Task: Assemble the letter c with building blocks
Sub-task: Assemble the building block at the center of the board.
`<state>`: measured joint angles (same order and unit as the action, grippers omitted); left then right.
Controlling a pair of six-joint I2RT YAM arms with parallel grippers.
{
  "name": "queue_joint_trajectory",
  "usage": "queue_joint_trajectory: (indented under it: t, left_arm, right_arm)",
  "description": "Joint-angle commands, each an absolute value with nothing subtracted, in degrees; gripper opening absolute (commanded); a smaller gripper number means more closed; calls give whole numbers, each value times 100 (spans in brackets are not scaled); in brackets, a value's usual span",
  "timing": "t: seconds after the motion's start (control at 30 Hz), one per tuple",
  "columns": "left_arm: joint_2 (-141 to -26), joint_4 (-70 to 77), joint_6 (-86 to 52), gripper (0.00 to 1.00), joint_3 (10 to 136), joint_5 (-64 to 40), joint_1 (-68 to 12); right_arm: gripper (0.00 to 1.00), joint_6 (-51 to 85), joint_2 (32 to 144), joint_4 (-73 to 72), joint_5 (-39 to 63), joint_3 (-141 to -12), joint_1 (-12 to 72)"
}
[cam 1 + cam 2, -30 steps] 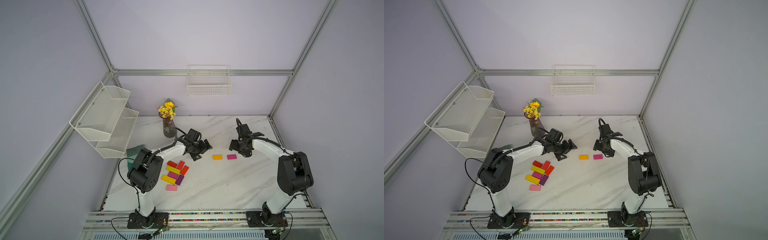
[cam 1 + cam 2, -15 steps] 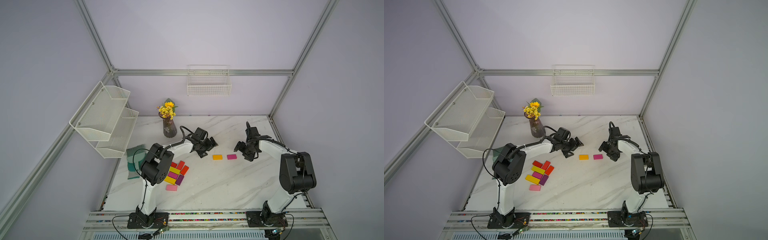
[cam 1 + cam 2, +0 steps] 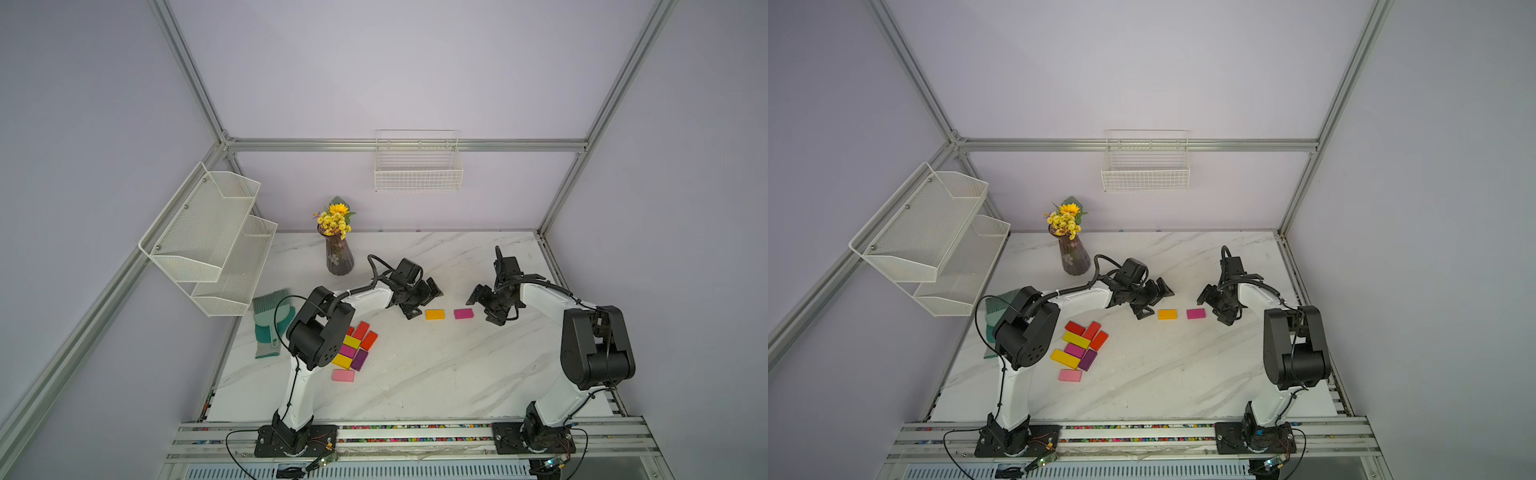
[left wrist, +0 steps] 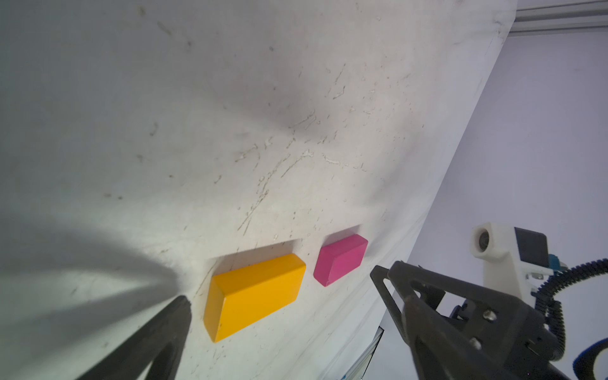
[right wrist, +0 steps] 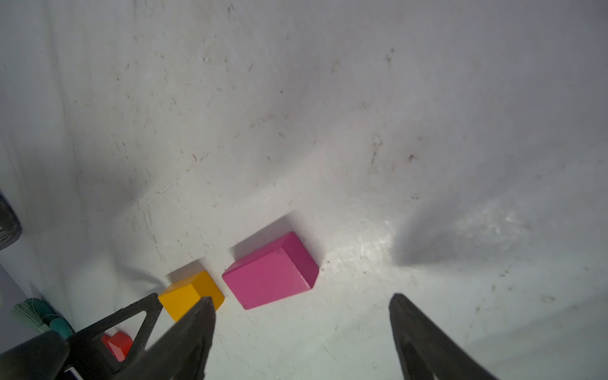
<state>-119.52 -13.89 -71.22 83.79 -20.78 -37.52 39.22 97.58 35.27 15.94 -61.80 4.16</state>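
- An orange block [image 3: 434,314] and a magenta block [image 3: 463,313] are laid flat mid-table, end to end, slightly apart.
- A cluster [image 3: 1076,340] of red, yellow, magenta and purple blocks is seen at left.
- A pink block [image 3: 1070,375] is set just nearer.

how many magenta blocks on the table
2. One magenta block lies beside the orange block; the other magenta block sits between two yellow blocks in the cluster. The left arm might hide more.

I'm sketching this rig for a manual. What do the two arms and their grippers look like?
The left arm and right arm have smooth white links between chunky black joints, on black bases. Black cables loop at the wrists. The left gripper and right gripper are black, with pointed triangular fingers that have cut-outs.
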Motion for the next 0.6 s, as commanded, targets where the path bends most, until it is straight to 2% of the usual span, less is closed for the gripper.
queue_joint_trajectory:
  t: [0.0,0.57]
  left_arm:
    - [-11964,-1175,-7257,100,8505,-2109,-3830]
    - [-12150,-1073,-7383,100,8652,-2038,-3933]
  right_arm:
    - [85,4001,9666,3410,1635,-6186,346]
    - [85,4016,9892,3278,1835,-6187,247]
